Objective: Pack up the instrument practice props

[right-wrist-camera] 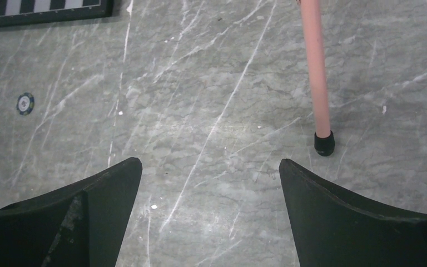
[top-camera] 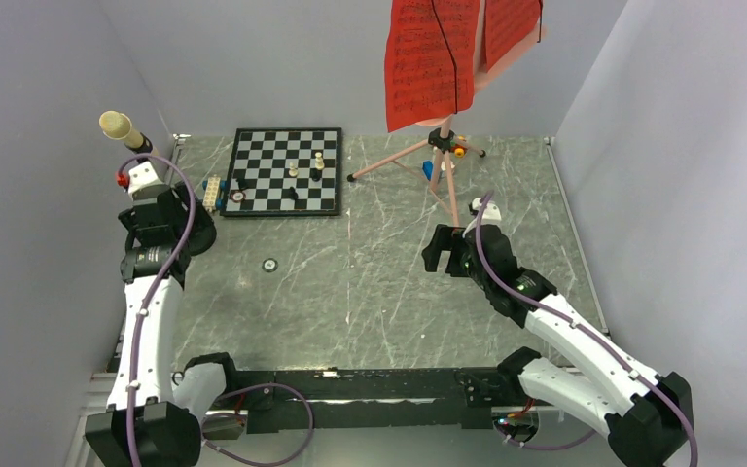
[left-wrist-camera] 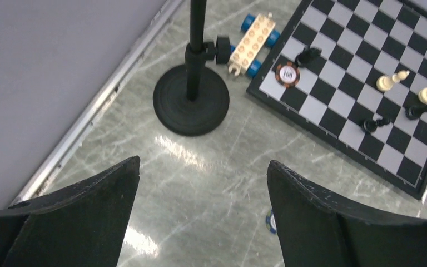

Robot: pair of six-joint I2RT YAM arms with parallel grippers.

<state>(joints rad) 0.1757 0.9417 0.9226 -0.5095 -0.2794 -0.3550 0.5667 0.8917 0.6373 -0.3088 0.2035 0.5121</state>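
Observation:
The microphone's cream foam head point(top-camera: 115, 125) stands at the far left by the wall. Its black round base point(left-wrist-camera: 190, 105) and pole lie just ahead of my left gripper point(left-wrist-camera: 203, 167), which hangs open over bare table with nothing between the fingers. In the top view the left gripper point(top-camera: 167, 216) covers most of that base. Red sheet-music pages point(top-camera: 433, 58) rest on the pink tripod music stand point(top-camera: 440, 139) at the back. My right gripper point(top-camera: 444, 248) is open, and one pink stand leg point(right-wrist-camera: 317, 67) with its black foot point(right-wrist-camera: 324, 143) lies just right of its fingers.
A chessboard point(top-camera: 287, 170) with pieces lies between the microphone and the music stand. A cream toy brick car point(left-wrist-camera: 251, 44) sits next to the microphone base. A poker chip point(top-camera: 269, 264) lies mid-table. Small coloured bricks point(top-camera: 430, 168) sit under the tripod. Grey walls close three sides.

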